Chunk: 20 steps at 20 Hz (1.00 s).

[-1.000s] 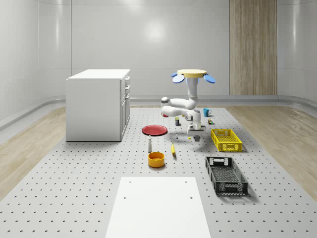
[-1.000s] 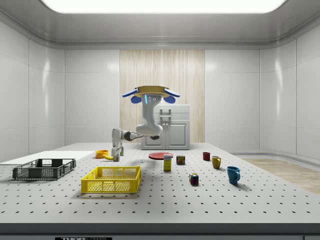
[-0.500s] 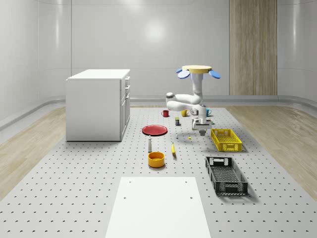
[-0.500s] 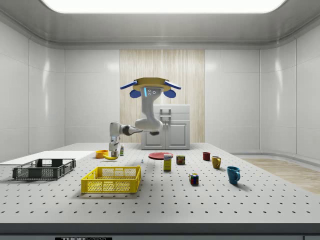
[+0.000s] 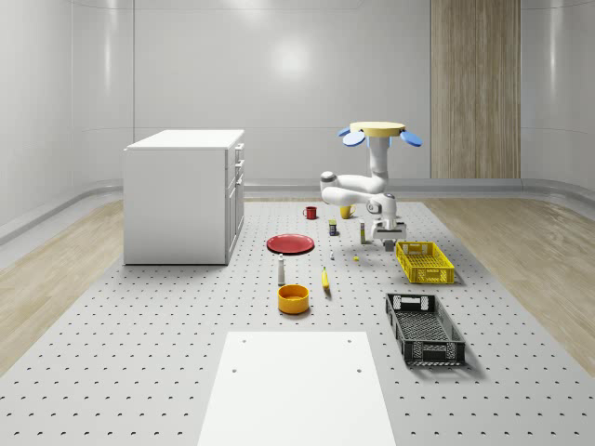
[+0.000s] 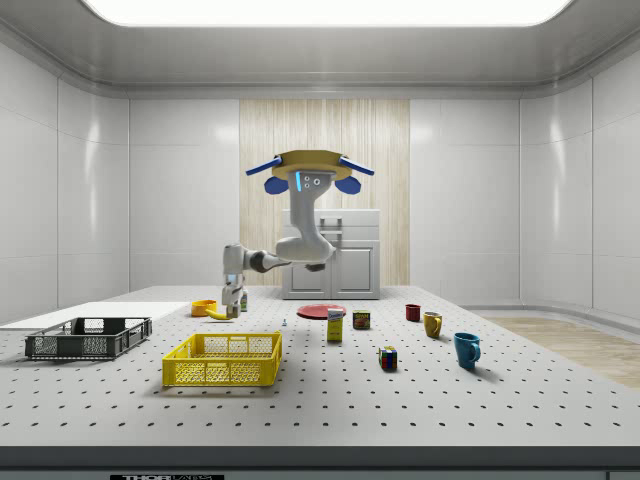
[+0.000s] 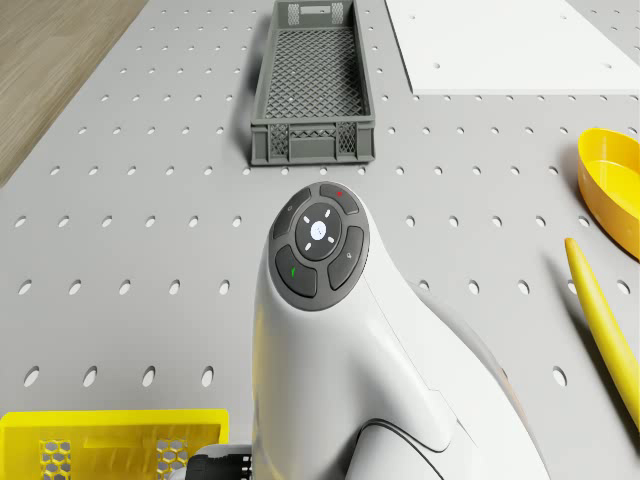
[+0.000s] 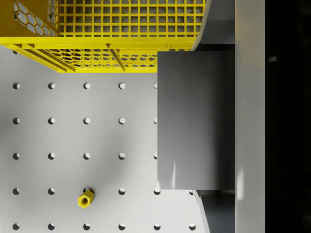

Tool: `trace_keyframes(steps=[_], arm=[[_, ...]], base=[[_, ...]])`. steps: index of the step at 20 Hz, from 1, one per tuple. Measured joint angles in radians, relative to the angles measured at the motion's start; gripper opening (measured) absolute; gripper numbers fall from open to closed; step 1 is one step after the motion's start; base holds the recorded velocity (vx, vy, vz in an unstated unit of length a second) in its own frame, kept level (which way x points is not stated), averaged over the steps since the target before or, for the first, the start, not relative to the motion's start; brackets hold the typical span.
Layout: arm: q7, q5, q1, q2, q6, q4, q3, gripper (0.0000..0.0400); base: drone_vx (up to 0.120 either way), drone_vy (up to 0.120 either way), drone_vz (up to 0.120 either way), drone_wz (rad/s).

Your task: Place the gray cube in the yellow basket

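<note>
The gray cube sits between my fingers in the wrist view, and the gripper is shut on it. Just past it lies the near rim of the yellow basket. In the whole-scene view my gripper hangs above the table, just off the far left corner of the yellow basket. The drone hovers high over the table behind the basket, arm bent downward. From the side, the gripper hangs beyond the yellow basket, under the drone.
A black crate lies in front of the yellow basket. A banana, orange bowl, red plate, small bottle and cans stand to the whole-scene view's left. A small yellow nut lies below the gripper. A white cabinet stands far left.
Drone and arm have shifted toward the whole-scene view's right, nearer the yellow basket. The gripper has risen from the table with the cube in it.
</note>
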Motion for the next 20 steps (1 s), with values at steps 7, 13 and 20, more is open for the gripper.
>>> trace_keyframes(steps=[7,13,20], arm=[[0.001,0.003,-0.001,-0.006,0.006,0.0,0.001,0.025],[0.002,0.005,-0.002,-0.011,0.01,0.0,0.002,0.025],[0.003,0.007,-0.004,-0.016,0.015,0.001,0.002,0.025]], base=[[-0.017,0.12,0.0,0.0],[0.0,0.12,0.0,0.0],[0.0,0.12,0.0,0.0]])
